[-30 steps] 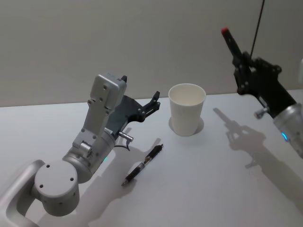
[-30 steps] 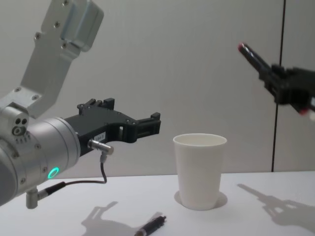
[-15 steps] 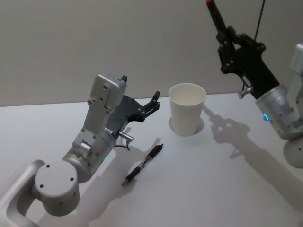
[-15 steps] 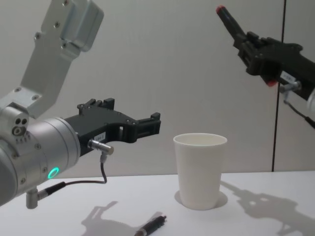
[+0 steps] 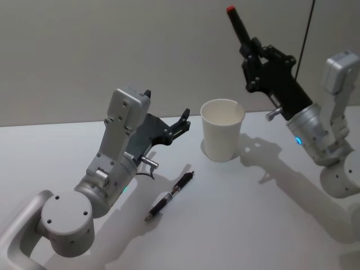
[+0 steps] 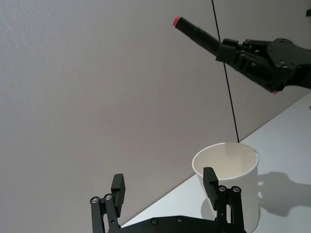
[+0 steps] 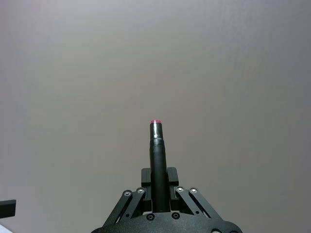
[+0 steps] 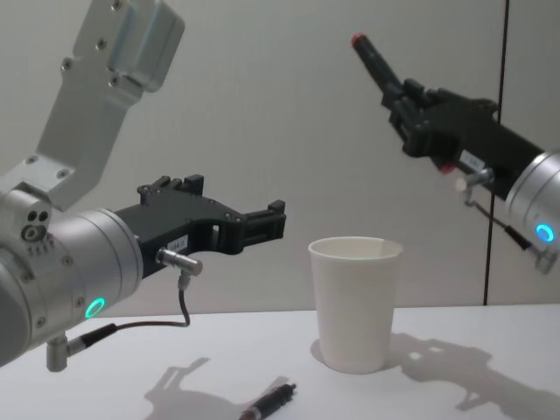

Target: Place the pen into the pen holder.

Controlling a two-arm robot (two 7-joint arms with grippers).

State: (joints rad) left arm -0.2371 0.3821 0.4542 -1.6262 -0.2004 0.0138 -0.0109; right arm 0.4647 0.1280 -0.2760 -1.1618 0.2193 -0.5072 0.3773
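My right gripper [image 5: 251, 50] is shut on a black pen [image 5: 239, 28] with a red end that points up and away. It hangs in the air above and just right of the pen holder [image 5: 222, 129], a white paper cup standing upright on the table. The chest view shows the pen [image 8: 374, 61], the right gripper [image 8: 407, 92] and the pen holder [image 8: 354, 302] well below them. In the right wrist view the pen [image 7: 157, 155] sticks out between the fingers [image 7: 133, 199]. My left gripper [image 5: 169, 107] hovers open and empty left of the cup.
A second black pen [image 5: 170, 197] lies on the white table [image 5: 253, 225] in front of the left gripper, left of the cup. A grey wall stands close behind. A thin dark cable [image 5: 306, 28] hangs at the back right.
My right arm has swung left and nearer with the pen, from the far right edge to above the cup's right side. The left arm, the cup and the lying pen have not moved.
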